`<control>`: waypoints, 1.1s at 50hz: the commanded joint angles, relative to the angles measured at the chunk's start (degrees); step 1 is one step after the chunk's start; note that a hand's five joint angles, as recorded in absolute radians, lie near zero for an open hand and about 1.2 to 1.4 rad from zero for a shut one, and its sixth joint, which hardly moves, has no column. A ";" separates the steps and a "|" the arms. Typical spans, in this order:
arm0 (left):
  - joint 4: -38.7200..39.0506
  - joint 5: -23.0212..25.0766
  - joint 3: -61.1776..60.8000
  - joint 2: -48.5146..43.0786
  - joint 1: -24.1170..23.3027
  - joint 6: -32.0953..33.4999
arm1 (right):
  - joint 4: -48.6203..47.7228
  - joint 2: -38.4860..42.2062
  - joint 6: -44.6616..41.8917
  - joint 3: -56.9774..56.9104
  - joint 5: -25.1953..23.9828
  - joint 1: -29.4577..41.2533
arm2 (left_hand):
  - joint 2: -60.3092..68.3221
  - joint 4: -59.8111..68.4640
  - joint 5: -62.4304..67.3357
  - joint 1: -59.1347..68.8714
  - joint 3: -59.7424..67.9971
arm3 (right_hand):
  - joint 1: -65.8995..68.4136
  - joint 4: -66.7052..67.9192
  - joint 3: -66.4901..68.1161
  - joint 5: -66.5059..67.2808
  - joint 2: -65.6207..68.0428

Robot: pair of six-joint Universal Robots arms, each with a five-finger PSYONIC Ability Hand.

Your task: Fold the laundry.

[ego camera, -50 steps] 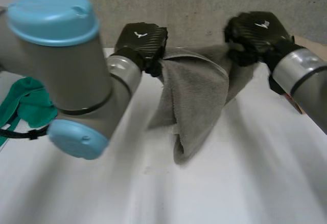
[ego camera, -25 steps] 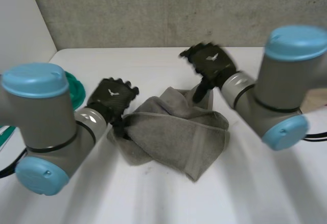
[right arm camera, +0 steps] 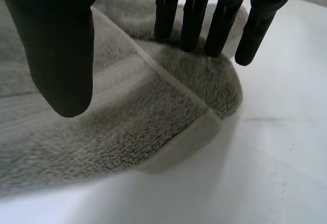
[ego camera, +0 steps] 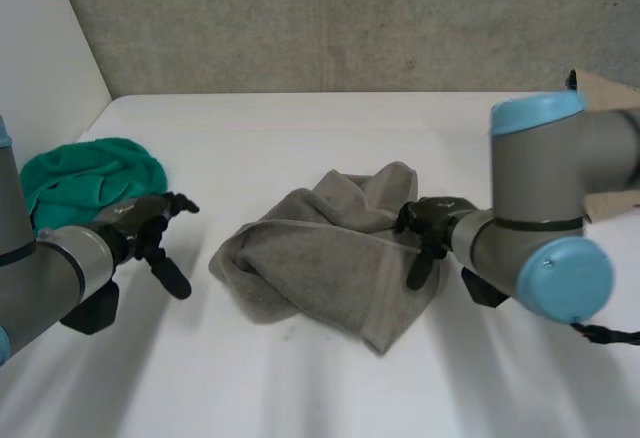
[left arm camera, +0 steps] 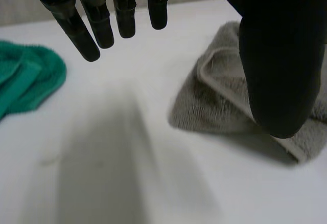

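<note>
A grey terry towel lies bunched in the middle of the white table. It is loosely doubled over itself into a lumpy, roughly triangular heap, with one rumpled peak toward the far side and a pointed corner toward the near side. Its pile is thick and nubbly, and a flat, smoother woven band with a thin raised seam crosses it near the hem, where the folded edge curls round in a soft roll. The right hand is at the towel's right edge. Its fingers are straight and spread wide from the thumb above the pile, gripping nothing, and whether the tips touch the cloth cannot be told. The left hand hangs well apart from the towel on its left, also spread wide and empty, with smooth, matt black fingers over bare table. Beyond it, near the table's left edge, a green cloth sits in a soft rounded mound. A rough concrete wall stands behind the table.
</note>
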 commanded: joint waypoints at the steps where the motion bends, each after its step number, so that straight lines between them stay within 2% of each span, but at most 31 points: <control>1: -3.97 0.72 0.43 -3.18 1.14 -1.96 | -5.14 6.36 0.30 -3.21 5.10 2.17 | 4.81 4.82 5.96 6.60 5.10 | 10.47 9.79 10.19 9.45 10.76; 3: -4.77 1.34 0.70 -4.07 1.23 -2.49 | -5.77 6.81 0.03 -3.30 5.64 2.52 | 4.98 4.99 6.14 6.77 5.28 | 20.37 19.70 20.09 19.35 20.66; 4: -5.12 1.60 0.87 -4.51 1.32 -2.67 | -6.20 6.81 0.03 -3.21 5.81 2.61 | 4.98 4.99 6.14 6.77 5.28 | 32.10 31.42 31.82 31.07 32.38; 5: -5.73 2.30 1.22 -5.38 1.32 -2.93 | -6.38 6.46 0.21 -3.04 6.07 2.61 | 5.15 5.16 6.30 6.94 5.44 | 53.88 53.21 53.60 52.86 54.17; 8: -6.53 3.27 1.58 -6.62 1.06 -3.29 | -7.35 4.62 0.82 -1.29 6.69 2.61 | 6.16 6.17 7.31 7.95 6.45 | 54.10 53.43 53.82 53.08 54.39; 12: -6.35 3.72 2.37 -8.29 -0.08 -4.17 | -12.79 -3.19 1.70 4.25 6.17 1.65 | 7.17 7.18 8.32 8.96 7.47 | 54.10 53.43 53.82 53.08 54.39; 17: -6.00 2.66 6.41 -11.71 -3.25 -7.50 | -19.21 -13.83 0.13 10.41 1.78 0.33 | 7.50 7.51 8.66 9.29 7.80 | 54.10 53.43 53.82 53.08 54.39; 24: -6.52 -1.72 13.87 -17.86 -7.90 -11.89 | -14.66 -22.70 -0.41 13.31 -3.15 -0.11 | 6.83 6.84 7.99 8.62 7.13 | 54.10 53.43 53.82 53.08 54.39; 32: -7.41 -5.78 20.73 -22.00 -13.70 -13.04 | -11.66 -32.02 0.47 16.82 -4.29 -0.46 | 9.84 9.85 11.00 11.63 10.14 | 54.10 53.43 53.82 53.08 54.39; 34: -7.06 -6.13 21.88 -22.79 -14.94 -13.31 | -11.74 -33.87 0.56 17.61 -4.56 -0.72 | 14.88 14.89 16.03 16.67 15.17 | 54.10 53.43 53.82 53.08 54.39; 38: -7.05 -7.79 24.95 -25.42 -17.49 -13.40 | -12.18 -36.95 0.82 18.85 -5.43 -2.48 | 41.08 41.09 42.23 42.87 41.37 | 54.10 53.43 53.82 53.08 54.39; 39: -7.23 -9.19 25.83 -26.13 -18.19 -13.40 | -12.45 -37.57 0.91 19.20 -5.87 -3.79 | 61.96 61.97 63.12 63.75 62.26 | 54.10 53.43 53.82 53.08 54.39; 41: -7.23 -10.95 26.54 -26.40 -18.54 -13.13 | -12.36 -37.66 0.65 19.46 -6.40 -5.03 | 65.85 65.86 67.01 67.64 66.15 | 54.10 53.43 53.82 53.08 54.39; 43: -7.67 -14.64 27.85 -25.26 -18.72 -12.43 | -12.01 -37.31 0.04 19.38 -7.28 -7.22 | 65.85 65.86 67.01 67.64 66.15 | 54.10 53.43 53.82 53.08 54.39; 47: -7.15 -17.99 28.21 -18.16 -18.02 -8.40 | -9.12 -33.89 -4.26 18.68 -10.18 -11.09 | 65.85 65.86 67.01 67.64 66.15 | 54.10 53.43 53.82 53.08 54.39; 49: -6.10 -17.47 27.60 -13.50 -17.14 -5.50 | -7.27 -32.05 -7.25 18.32 -11.58 -12.50 | 65.85 65.86 67.01 67.64 66.15 | 54.10 53.43 53.82 53.08 54.39; 52: -1.09 -14.22 26.10 -5.15 -15.65 2.40 | -4.19 -28.18 -12.88 17.18 -13.26 -14.26 | 65.85 65.86 67.01 67.64 66.15 | 54.10 53.43 53.82 53.08 54.39; 53: 1.53 -11.78 25.06 -3.39 -15.30 6.86 | -3.23 -26.17 -15.06 16.74 -13.78 -14.17 | 65.85 65.86 67.01 67.64 66.15 | 54.10 53.43 53.82 53.08 54.39; 55: 4.09 -9.04 24.35 -3.54 -15.29 11.54 | -2.61 -24.23 -17.01 16.56 -14.22 -13.82 | 65.85 65.86 67.01 67.64 66.15 | 54.10 53.43 53.82 53.08 54.39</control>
